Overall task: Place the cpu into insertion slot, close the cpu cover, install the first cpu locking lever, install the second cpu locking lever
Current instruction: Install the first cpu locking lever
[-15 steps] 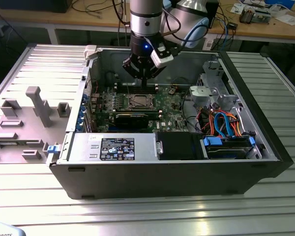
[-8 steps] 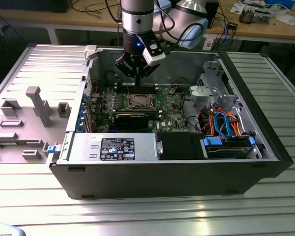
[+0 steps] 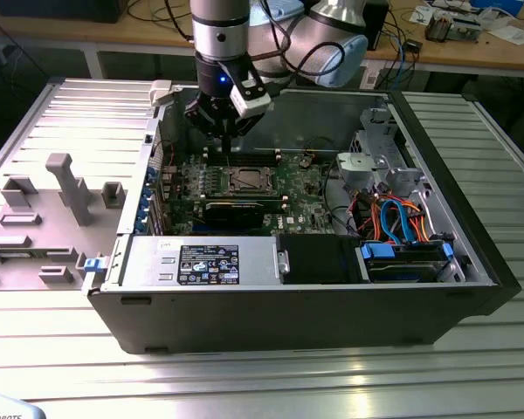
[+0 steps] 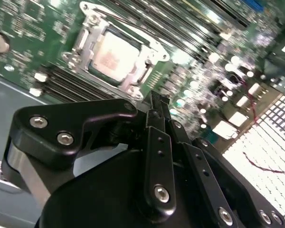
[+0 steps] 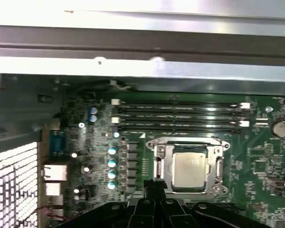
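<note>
One cpu [image 5: 190, 171] lies inside one lowered cpu cover [image 5: 187, 141]. One tool [image 3: 225, 135], pinched together and empty, hovers at its eleven o'clock in the exterior view.

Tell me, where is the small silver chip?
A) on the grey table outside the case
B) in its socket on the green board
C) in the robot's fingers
B: in the first wrist view the cpu lies seated flat on the motherboard, the cpu cover framing it.
</note>
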You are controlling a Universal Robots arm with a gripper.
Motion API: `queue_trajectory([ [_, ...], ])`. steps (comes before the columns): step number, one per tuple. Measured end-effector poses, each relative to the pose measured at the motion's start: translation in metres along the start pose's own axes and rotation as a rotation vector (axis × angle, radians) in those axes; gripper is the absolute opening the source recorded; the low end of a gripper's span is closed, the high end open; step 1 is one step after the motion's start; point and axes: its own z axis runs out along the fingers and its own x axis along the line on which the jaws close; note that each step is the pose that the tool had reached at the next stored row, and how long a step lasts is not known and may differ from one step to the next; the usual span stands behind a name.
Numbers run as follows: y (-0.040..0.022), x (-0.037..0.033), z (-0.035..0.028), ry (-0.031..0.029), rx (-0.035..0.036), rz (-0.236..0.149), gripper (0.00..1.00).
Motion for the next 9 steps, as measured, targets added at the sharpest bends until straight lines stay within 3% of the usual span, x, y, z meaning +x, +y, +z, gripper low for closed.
queue_trajectory([
  [1,0.0005,0.0086,0.0005,-0.0002,-0.0001,0.0,0.11],
  [2,0.0014,0.0099,0.0007,-0.0002,-0.0002,0.0,0.11],
  [4,0.0037,0.0103,0.001,0.0,0.0001,0.0,0.11],
  [9,0.0178,0.0099,0.0006,0.0,0.0,0.0,0.11],
])
